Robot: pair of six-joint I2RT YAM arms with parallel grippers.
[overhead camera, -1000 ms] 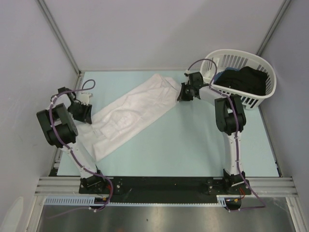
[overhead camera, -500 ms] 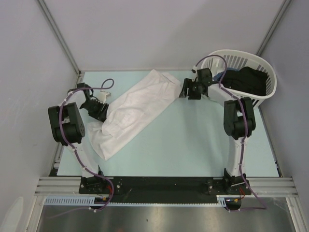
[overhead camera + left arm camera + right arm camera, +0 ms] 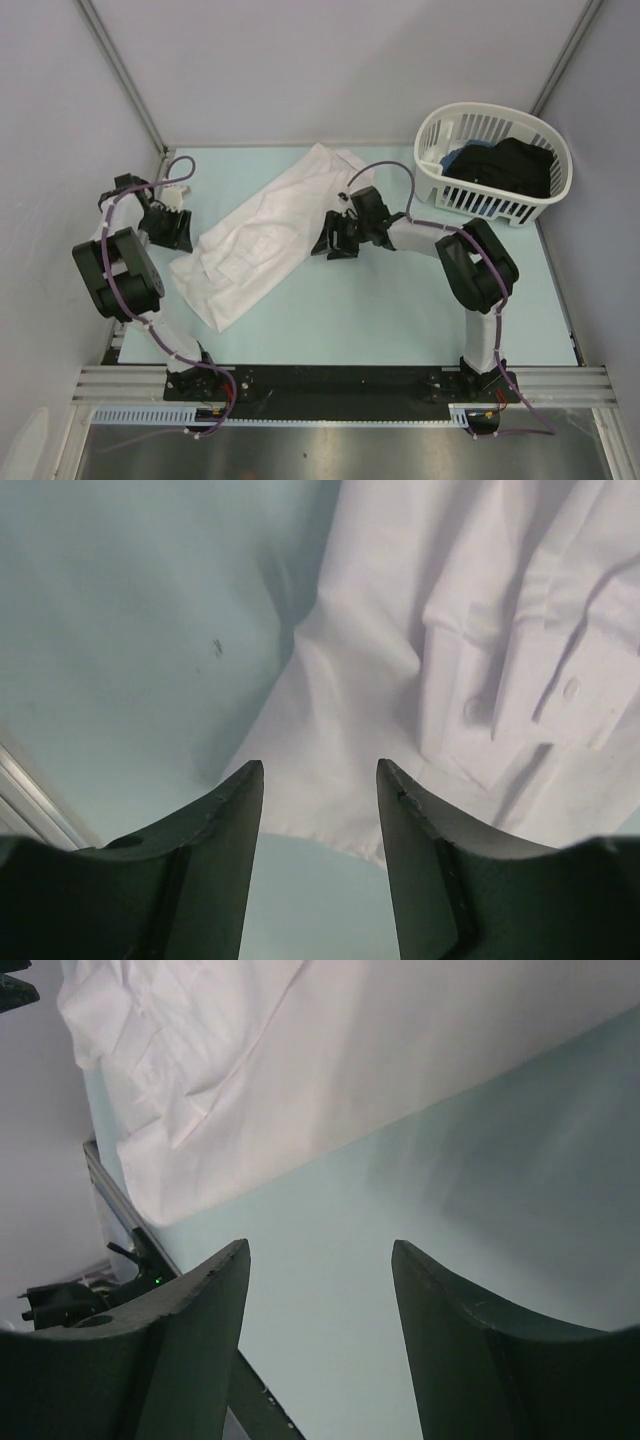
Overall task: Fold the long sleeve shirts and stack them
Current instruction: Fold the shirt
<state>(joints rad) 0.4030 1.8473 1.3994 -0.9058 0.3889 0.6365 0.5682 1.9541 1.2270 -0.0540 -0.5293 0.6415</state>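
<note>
Mint-green table [image 3: 420,300]: smooth and matt, set flat inside a small booth; I see its surface uncovered along the near half and on the right

Room: plain grey walls [image 3: 300,70] on three sides, with two metal posts [image 3: 120,75] rising from the far corners and leaning outward in my top view

Shirt [image 3: 270,235]: one white long sleeve shirt lies on the table on a diagonal, from far centre down to near left; its far part is fairly smooth, its near-left end rumpled

Cuff [image 3: 500,730]: a buttoned cuff lies folded over the shirt's body, ahead and to the right of my left wrist camera

Left fingers [image 3: 225,830]: spread apart with nothing gripped, held over the shirt's left hem; both cloth and table show in the gap

Right fingers [image 3: 200,1300]: released, nothing between them, over uncovered table just beside the shirt's long right edge

Basket [image 3: 500,205]: white slatted plastic, in the far right corner, holding dark clothes [image 3: 510,165]; well apart from the shirt

Edges: the left arm stands close to the table's left edge and the wall; the front rail [image 3: 340,382] carries both bases

Open room: mint surface shows between the shirt and the basket, and from the shirt's near end across to the right edge
</note>
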